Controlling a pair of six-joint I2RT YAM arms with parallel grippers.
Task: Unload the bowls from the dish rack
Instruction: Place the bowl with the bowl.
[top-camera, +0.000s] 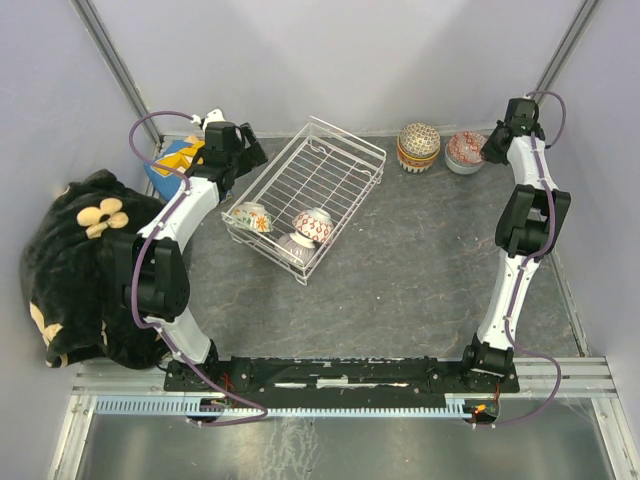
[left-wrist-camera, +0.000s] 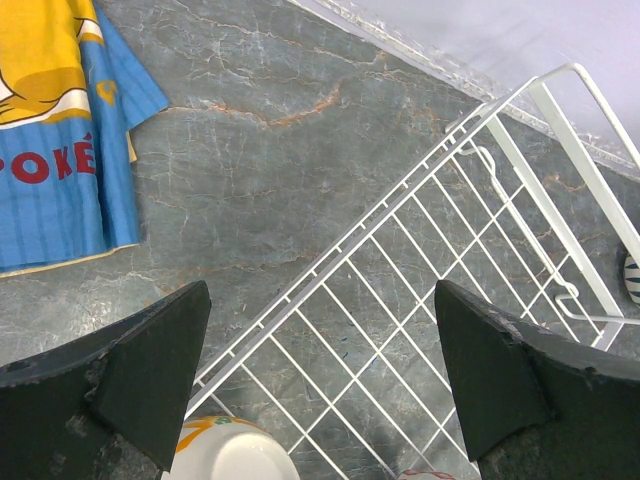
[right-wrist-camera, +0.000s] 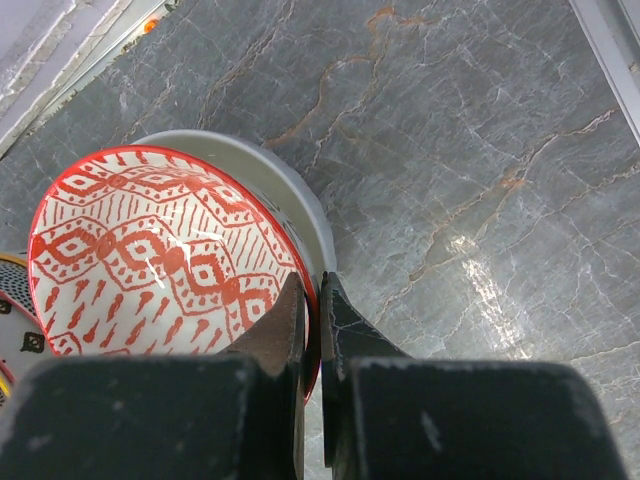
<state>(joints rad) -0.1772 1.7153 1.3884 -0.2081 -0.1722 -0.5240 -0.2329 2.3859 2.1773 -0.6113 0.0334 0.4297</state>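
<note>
Bowls (top-camera: 312, 227) three in dish rack (top-camera: 335, 160) | left pincer (left-wrist-camera: 322, 292) apart | right pincer (right-wrist-camera: 315, 292) clamped on red-patterned bowl (right-wrist-camera: 150, 260) | cloth (left-wrist-camera: 60, 150) reads "POKÉ"

You'll see the white wire dish rack (top-camera: 325, 170) angled, three bowls (top-camera: 313, 226) at its near end; two bowl stacks (top-camera: 419, 146) stand right of it

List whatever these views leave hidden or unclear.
- Top view: right gripper fingertips hidden by its own wrist.
- Left wrist view: rack bowl mostly cut off by the bottom edge.
- Right wrist view: lower bowl mostly covered by the red-patterned bowl; stack count unclear.
</note>
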